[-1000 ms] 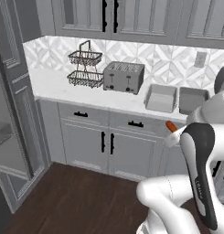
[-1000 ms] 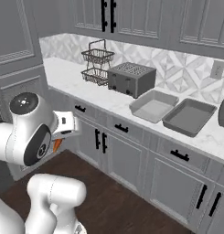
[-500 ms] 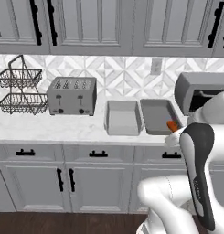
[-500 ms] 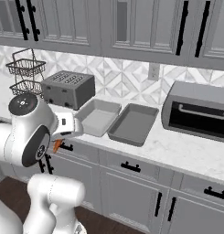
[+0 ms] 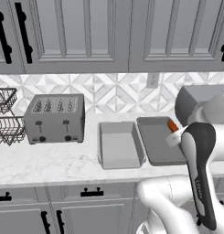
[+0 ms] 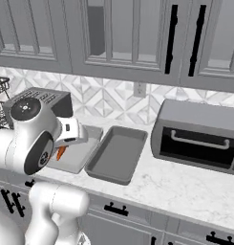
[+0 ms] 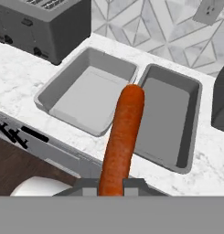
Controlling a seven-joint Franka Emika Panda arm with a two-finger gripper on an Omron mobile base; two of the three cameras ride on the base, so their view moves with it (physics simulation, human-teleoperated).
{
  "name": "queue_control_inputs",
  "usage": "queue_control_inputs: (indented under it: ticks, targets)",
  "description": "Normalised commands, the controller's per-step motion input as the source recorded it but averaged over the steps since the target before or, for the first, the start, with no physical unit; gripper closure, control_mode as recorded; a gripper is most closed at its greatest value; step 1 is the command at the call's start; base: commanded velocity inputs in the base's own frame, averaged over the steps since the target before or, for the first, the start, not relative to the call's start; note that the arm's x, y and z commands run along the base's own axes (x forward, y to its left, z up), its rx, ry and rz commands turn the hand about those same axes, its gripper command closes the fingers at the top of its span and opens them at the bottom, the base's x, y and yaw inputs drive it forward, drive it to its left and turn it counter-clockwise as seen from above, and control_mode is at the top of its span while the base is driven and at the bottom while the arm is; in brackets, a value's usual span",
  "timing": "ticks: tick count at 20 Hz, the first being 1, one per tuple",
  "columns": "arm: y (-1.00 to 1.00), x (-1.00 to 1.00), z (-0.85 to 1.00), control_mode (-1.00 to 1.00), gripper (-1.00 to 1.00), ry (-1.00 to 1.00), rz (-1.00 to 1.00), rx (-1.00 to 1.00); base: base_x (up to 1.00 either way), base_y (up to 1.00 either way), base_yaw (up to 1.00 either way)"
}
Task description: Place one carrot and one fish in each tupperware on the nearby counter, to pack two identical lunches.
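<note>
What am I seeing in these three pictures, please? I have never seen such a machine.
It is a white robot arm in a computer-drawn kitchen. Two pictures come from cameras behind the arm, left and right; the third looks along its hand. The hand is shut on an orange carrot. On the marble counter lie two grey trays side by side, the left tray and the right tray, both with nothing inside. A toaster stands to their left, and a dark oven to their right.
</note>
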Motion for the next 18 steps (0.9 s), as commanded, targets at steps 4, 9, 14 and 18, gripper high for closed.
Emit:
queue_control_inputs:
  ticks: [4,9,14,18]
  targets:
    - [0.00,0.00,0.00,1.00,1.00,0.00,0.00,0.00,0.58,0.48,-0.23]
    - [0.00,0.00,0.00,1.00,1.00,0.00,0.00,0.00,0.24,0.56,-0.21]
    - [0.00,0.00,0.00,1.00,1.00,0.00,0.00,0.00,0.00,0.68,-0.10]
    - [0.00,0.00,0.00,1.00,1.00,0.00,0.00,0.00,0.15,0.25,-0.02]
